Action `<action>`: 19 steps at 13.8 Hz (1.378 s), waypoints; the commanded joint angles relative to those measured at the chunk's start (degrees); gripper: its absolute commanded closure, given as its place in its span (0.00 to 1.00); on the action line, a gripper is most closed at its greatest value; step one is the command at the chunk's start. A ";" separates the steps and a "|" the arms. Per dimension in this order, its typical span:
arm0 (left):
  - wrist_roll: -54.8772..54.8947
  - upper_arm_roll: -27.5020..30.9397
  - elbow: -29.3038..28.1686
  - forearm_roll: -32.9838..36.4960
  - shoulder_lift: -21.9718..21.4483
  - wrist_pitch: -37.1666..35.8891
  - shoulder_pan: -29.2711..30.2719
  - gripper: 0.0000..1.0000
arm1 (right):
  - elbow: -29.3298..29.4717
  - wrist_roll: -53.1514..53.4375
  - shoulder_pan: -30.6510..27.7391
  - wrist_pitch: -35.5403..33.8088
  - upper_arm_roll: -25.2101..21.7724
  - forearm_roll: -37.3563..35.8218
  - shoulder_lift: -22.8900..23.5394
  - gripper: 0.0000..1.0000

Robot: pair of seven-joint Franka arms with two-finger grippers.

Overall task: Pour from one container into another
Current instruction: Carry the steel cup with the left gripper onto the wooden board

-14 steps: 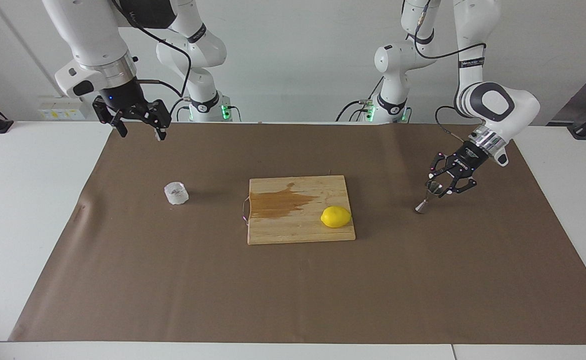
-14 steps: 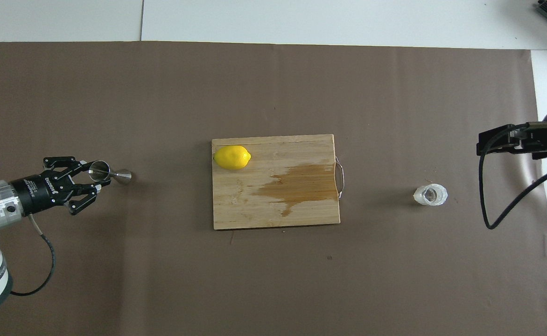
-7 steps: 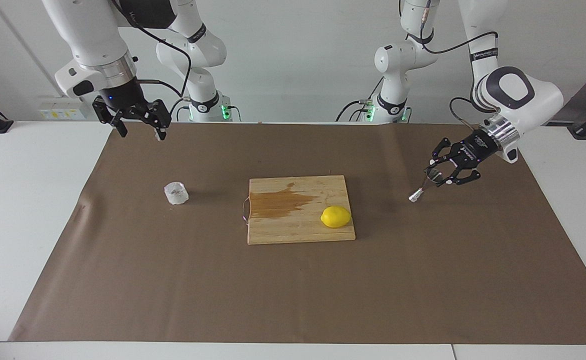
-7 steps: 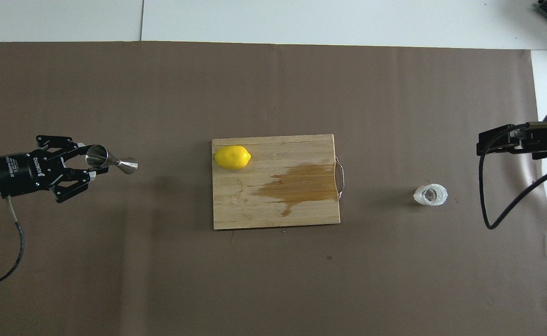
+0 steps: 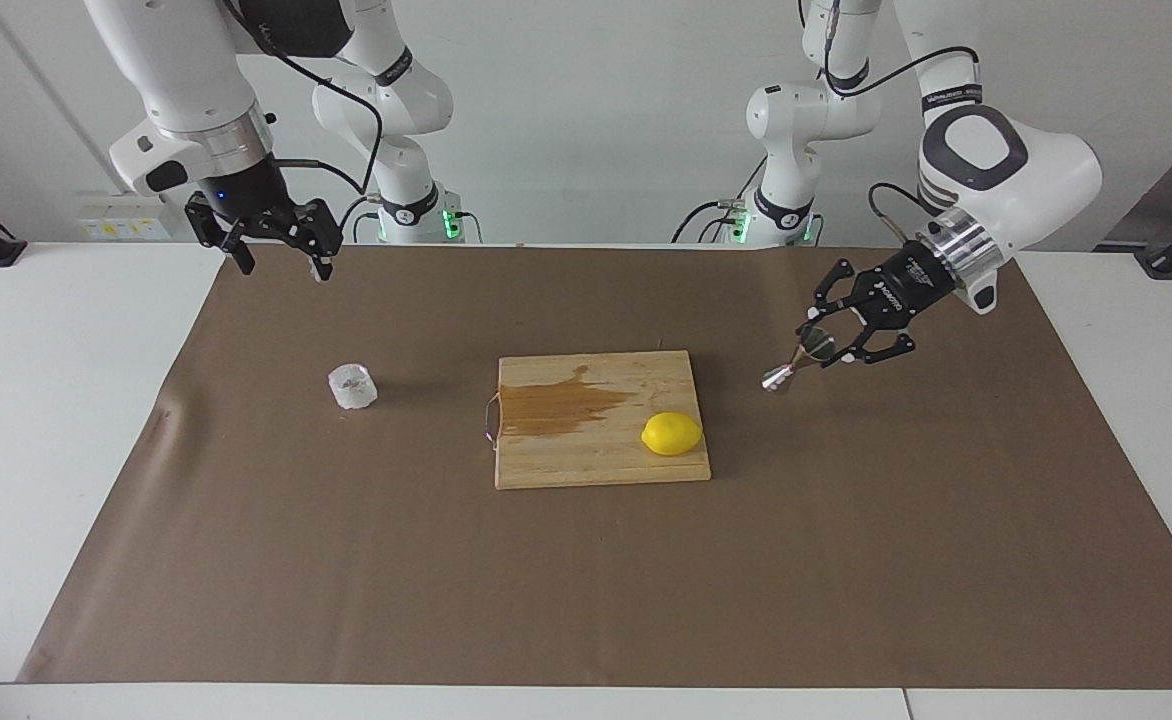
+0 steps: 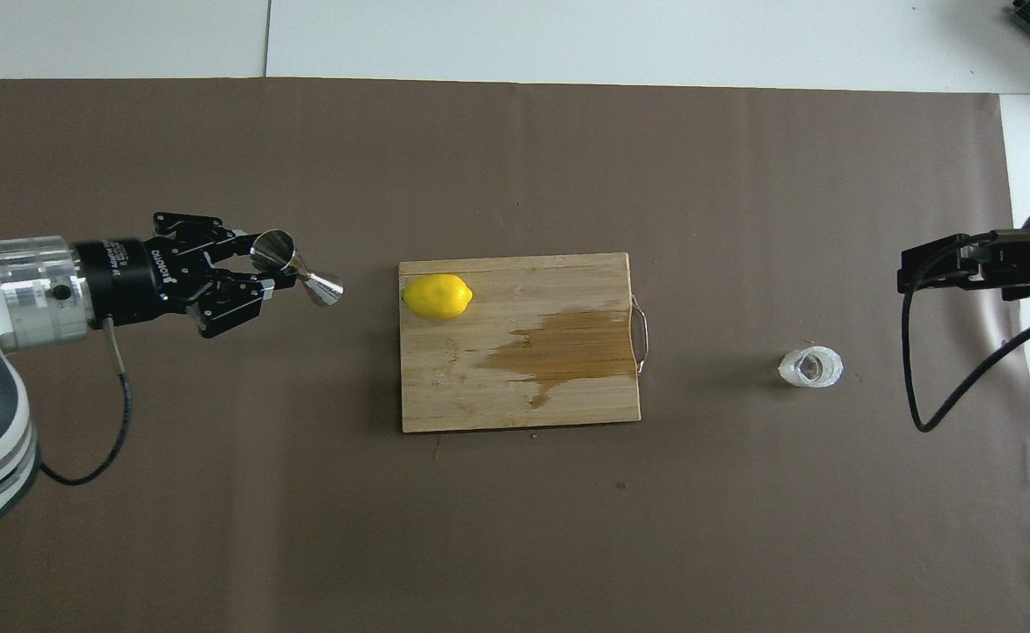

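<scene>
since a second ago: left hand (image 5: 818, 349) clamped on steel jigger (image 5: 796, 361), lifted off brown paper (image 5: 586, 580), carried toward cutting board (image 5: 601, 460). both views show jigger airborne. right hand (image 5: 276, 255) waiting, spread wide, above tabletop (image 5: 46, 400). glass cup (image 5: 352, 386) on paper toward right arm's end. lemon (image 5: 672, 434) on board.

Yellow lemon (image 5: 672, 434) — stained pale-wood board (image 5: 601, 465) — brown mat (image 5: 586, 580)

Overhead view's edge cuts off right pincer (image 6: 963, 264).
</scene>
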 commanded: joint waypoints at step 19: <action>-18.55 0.40 4.19 -6.25 20.82 54.47 -43.66 0.88 | -1.13 -1.35 -0.82 -0.18 0.40 1.17 -1.05 0.00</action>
